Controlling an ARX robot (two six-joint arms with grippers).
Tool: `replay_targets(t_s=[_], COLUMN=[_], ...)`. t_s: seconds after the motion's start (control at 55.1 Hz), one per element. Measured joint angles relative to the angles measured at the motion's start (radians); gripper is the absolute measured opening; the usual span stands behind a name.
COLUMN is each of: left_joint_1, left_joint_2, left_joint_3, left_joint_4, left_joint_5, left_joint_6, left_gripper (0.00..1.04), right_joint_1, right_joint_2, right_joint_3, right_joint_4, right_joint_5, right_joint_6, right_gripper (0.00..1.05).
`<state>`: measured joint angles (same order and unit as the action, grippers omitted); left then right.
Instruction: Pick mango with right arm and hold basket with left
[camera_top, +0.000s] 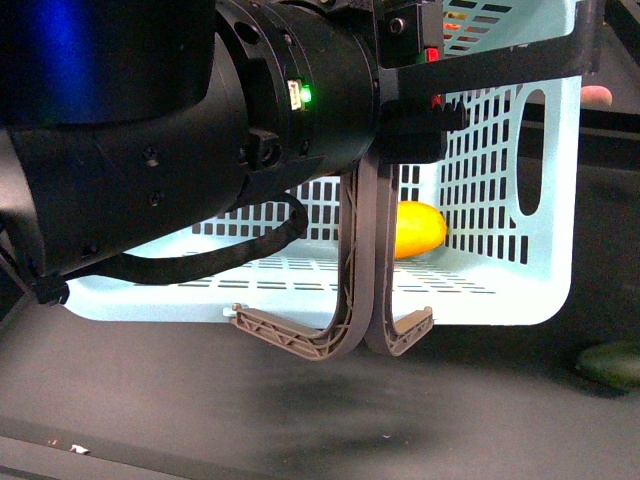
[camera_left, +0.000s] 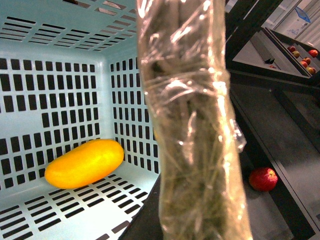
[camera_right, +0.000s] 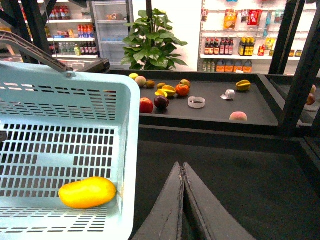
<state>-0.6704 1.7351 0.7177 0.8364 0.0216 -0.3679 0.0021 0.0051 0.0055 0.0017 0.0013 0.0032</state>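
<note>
Shop interior: leafy green potted plant (camera_right: 152, 37) and wall shelves (camera_right: 240, 45) of bottles behind a dark matte worktop (camera_top: 300, 420), with loose fruit (camera_right: 170, 92) scattered on its far section. A large pale turquoise rectangular plastic basket (camera_top: 520, 300) with slotted walls sits on the near worktop. The bulky black cylindrical left arm (camera_top: 150, 150), with a small green light (camera_top: 307, 96) lit and a black braided cable (camera_top: 230, 258) looped beneath it, fills the upper left of the front view. The left pincer's two grey-brown hooked fingers stand pressed side by side; whether it grips cannot be told. In the left wrist view a brownish column wrapped in clear film (camera_left: 195, 125) blocks the centre; what it is cannot be told. The right pincer (camera_right: 181, 170) is closed, tips touching, holding nothing, over bare worktop just outside the basket. A smooth bright yellow oval mango (camera_top: 418, 228) lies on its side on the basket floor, close to a slotted wall and lower than the left pincer. The basket's side wall stands between the mango and the right pincer. A dark green oval fruit (camera_top: 610, 365) and a round red fruit (camera_left: 262, 178) lie on the worktop outside the basket.
</note>
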Motion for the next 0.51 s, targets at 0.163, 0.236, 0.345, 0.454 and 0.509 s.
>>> replay_targets(t_s=[0.163,0.236,0.345,0.454,0.509], left_joint_1=[0.0,0.0,0.0,0.0,-0.001], left_joint_2=[0.0,0.0,0.0,0.0,0.0], left_joint_3=[0.0,0.0,0.0,0.0,0.0], left_joint_4=[0.0,0.0,0.0,0.0,0.0], left_joint_5=[0.0,-0.001,-0.001,0.0,-0.018], left_joint_6=[0.0,0.0,0.0,0.0,0.007], left_gripper=[0.05,0.05,0.05,0.05,0.05], right_joint_1=[0.0,0.0,0.0,0.0,0.0], right_joint_2=[0.0,0.0,0.0,0.0,0.0], right_joint_3=[0.0,0.0,0.0,0.0,0.0], right_joint_4=[0.0,0.0,0.0,0.0,0.0], right_joint_5=[0.0,0.0,0.0,0.0,0.0], right_joint_6=[-0.001,-0.001,-0.001,-0.001,-0.001], right_gripper=[0.28,0.38,0.54,0.72,0.79])
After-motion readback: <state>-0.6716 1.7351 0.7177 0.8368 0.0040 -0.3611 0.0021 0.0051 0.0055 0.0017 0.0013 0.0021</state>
